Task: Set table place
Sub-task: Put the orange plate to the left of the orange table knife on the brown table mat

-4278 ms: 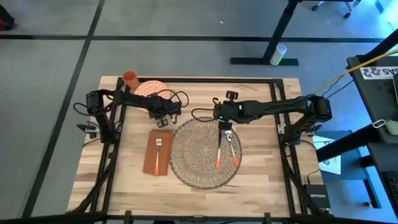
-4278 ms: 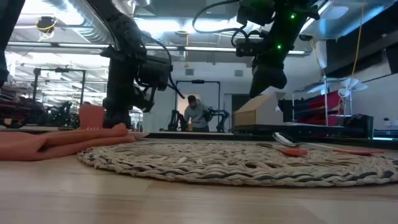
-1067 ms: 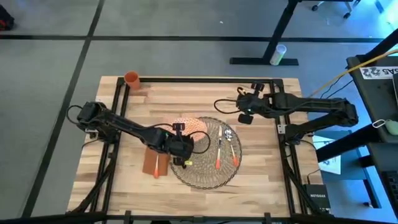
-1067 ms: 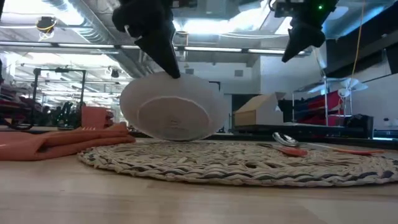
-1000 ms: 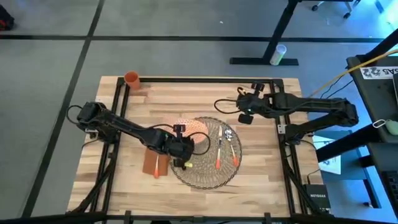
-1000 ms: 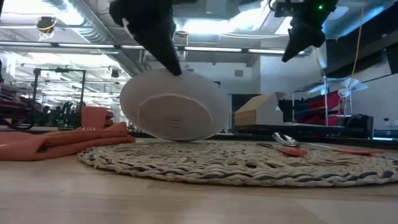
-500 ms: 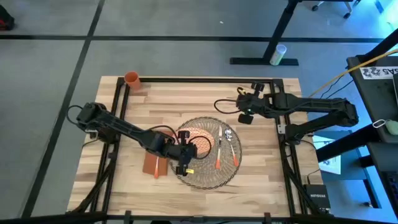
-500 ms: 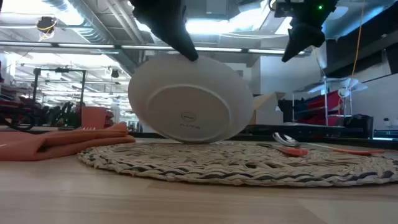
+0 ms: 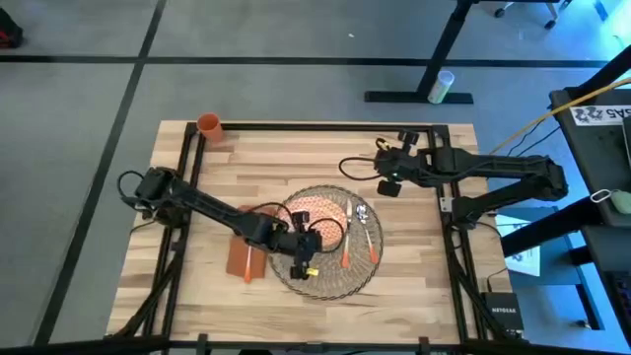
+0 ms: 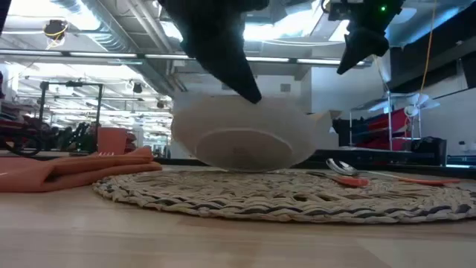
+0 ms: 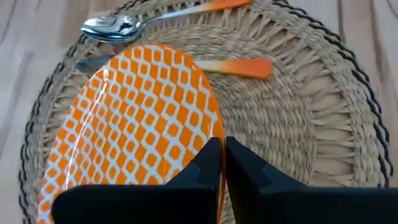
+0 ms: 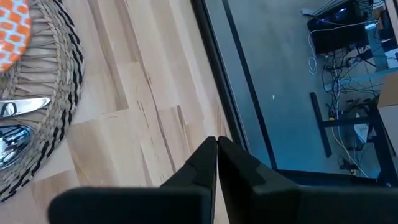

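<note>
The left pincer is over the front left part of the mat, and it is pinching the rim of the plate. In the left wrist view its two fingers are pressed together on the edge of the plate, which has an orange lattice pattern on white. In the low view the plate is seen from its white underside, with its base low over the mat; I cannot tell if it already touches the weave. The left arm reaches across the counter from the left side.

The mat lies flat on the counter, a little right of the centre. On its right part lie a spoon and a knife, both with orange handles, side by side. In the left wrist view the spoon is just beyond the plate, and the knife handle lies on the mat beside the rim of the plate.

The napkin lies on the counter just left of the mat, partly under the left arm. An orange cup stands at the far left corner.

The right pincer hangs above the counter beyond the far right edge of the mat. In the right wrist view its fingers are pressed together with nothing between them.
</note>
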